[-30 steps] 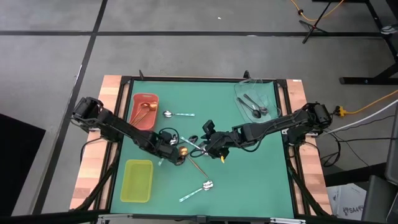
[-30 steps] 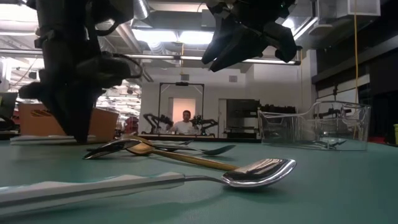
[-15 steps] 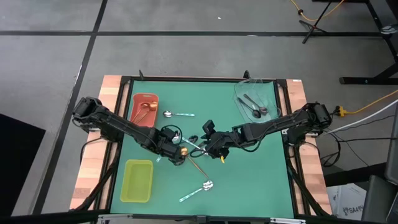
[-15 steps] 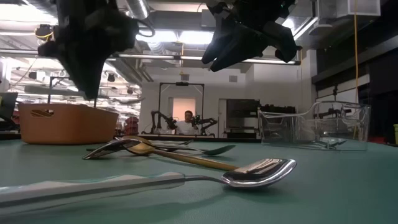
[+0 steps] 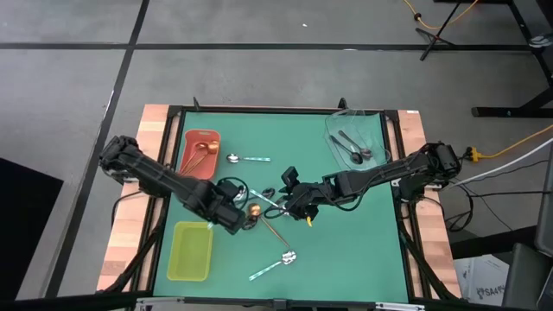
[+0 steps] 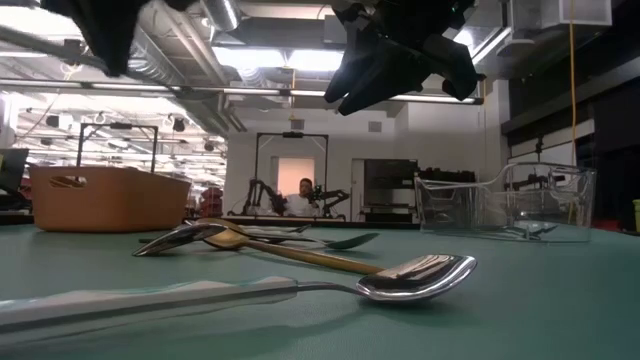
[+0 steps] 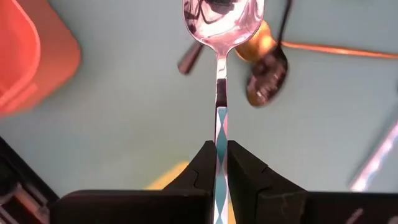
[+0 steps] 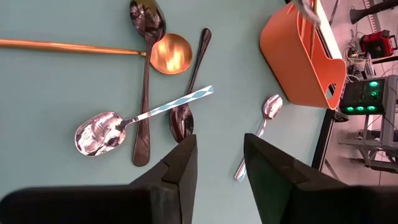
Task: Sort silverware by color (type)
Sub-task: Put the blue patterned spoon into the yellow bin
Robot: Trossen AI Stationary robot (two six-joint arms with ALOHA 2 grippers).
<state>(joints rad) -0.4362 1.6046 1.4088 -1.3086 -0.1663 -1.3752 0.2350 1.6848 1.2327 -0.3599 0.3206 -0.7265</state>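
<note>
Now the left gripper (image 7: 217, 163), pinching a mint-handled spoon (image 7: 220, 37), has risen from the pile near the yellow tray (image 5: 192, 250) at seven o'clock, while the right gripper (image 8: 217, 155) hovers open.

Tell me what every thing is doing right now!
Left gripper, shut on a mint spoon, held off the table.
Right gripper, open, holding nothing, above the pile.
Red tray, holds copper spoons.
Clear tray, holds dark spoons.
Yellow tray, nothing in it.
Gold spoon, lying on the table.
</note>
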